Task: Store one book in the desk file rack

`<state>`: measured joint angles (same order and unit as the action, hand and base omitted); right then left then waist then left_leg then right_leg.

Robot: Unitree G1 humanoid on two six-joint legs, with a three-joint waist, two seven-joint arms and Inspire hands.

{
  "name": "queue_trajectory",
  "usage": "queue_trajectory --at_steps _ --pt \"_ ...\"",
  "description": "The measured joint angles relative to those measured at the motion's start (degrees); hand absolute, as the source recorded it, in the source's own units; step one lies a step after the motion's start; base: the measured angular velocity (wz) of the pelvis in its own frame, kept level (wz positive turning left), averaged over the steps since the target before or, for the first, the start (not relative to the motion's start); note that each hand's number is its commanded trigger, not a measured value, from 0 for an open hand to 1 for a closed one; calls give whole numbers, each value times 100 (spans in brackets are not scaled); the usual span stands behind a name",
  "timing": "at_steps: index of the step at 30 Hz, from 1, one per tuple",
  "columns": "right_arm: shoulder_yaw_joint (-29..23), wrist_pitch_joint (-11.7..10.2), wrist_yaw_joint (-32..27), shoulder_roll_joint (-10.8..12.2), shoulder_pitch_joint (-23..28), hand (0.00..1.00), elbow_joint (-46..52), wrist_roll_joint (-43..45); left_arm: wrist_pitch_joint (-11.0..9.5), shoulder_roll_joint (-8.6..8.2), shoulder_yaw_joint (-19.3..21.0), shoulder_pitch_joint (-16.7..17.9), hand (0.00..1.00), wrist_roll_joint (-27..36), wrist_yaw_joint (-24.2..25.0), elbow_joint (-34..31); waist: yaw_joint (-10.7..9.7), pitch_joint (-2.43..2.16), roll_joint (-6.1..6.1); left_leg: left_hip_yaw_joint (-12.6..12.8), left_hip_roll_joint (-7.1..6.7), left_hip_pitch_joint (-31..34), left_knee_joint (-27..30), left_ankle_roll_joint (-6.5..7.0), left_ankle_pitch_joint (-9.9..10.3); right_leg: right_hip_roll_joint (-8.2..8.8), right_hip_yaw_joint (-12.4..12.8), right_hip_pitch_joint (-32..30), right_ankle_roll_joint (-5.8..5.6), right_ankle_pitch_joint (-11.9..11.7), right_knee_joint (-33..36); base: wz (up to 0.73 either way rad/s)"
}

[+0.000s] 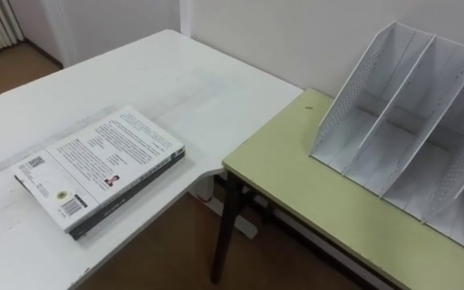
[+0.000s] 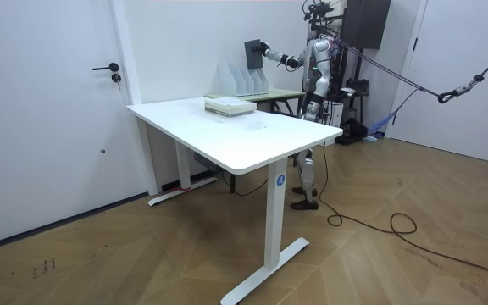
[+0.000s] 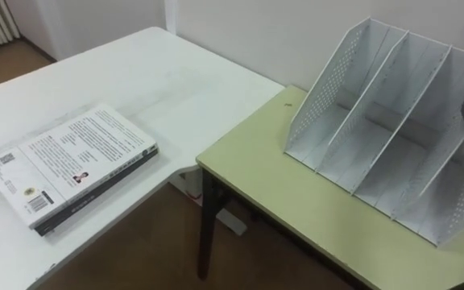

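Dark grey book, pinched at one edge by the fingers of the right hand and held upright above the white perforated file rack on the pale green counter, could catch a divider and shove the light rack if lowered askew.

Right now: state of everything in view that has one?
file rack: upright on the green desk, visible slots empty
dark book: held raised in the right hand, not yet in the file rack
stacked books: closed, lying flat on the white table
door: shut
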<state>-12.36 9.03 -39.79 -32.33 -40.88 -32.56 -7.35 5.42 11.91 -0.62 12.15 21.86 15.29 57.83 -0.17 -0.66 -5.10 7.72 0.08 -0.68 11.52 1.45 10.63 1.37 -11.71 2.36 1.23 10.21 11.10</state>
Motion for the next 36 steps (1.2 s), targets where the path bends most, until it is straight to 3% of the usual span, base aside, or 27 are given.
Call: queue_trajectory --at_steps 3,4,5,11,19,36 --pt "76 42 139 -7 -228 100 -385 -8 57 24 9 -1 0 -2 -4 -2 3 0 14 0 1 -10 6 0 0 3 5 9 0 0 2 0" --pt "126 61 196 -7 -286 67 -487 -8 77 28 40 -1 0 -3 -4 3 2 -3 21 0 6 -10 6 1 0 3 7 7 0 0 6 0" --pt "156 93 229 -7 -304 0 -527 -9 100 43 58 0 0 -3 -4 4 4 -4 26 -2 9 -9 5 1 0 3 5 6 0 0 11 0" --pt "210 114 379 -8 -303 0 -562 -9 177 57 157 2 0 -5 -4 4 29 8 73 -3 5 5 0 2 0 8 2 -32 0 0 47 0" --pt "208 116 419 -139 -333 0 -566 -155 178 58 170 12 0 -6 -13 3 40 7 76 -1 6 2 -16 2 0 6 -5 -36 -1 1 46 0" --pt "214 115 424 -144 -483 0 -567 -190 169 77 156 12 0 1 -25 3 31 15 65 1 6 -10 -12 3 -1 11 -10 -32 0 0 48 0"
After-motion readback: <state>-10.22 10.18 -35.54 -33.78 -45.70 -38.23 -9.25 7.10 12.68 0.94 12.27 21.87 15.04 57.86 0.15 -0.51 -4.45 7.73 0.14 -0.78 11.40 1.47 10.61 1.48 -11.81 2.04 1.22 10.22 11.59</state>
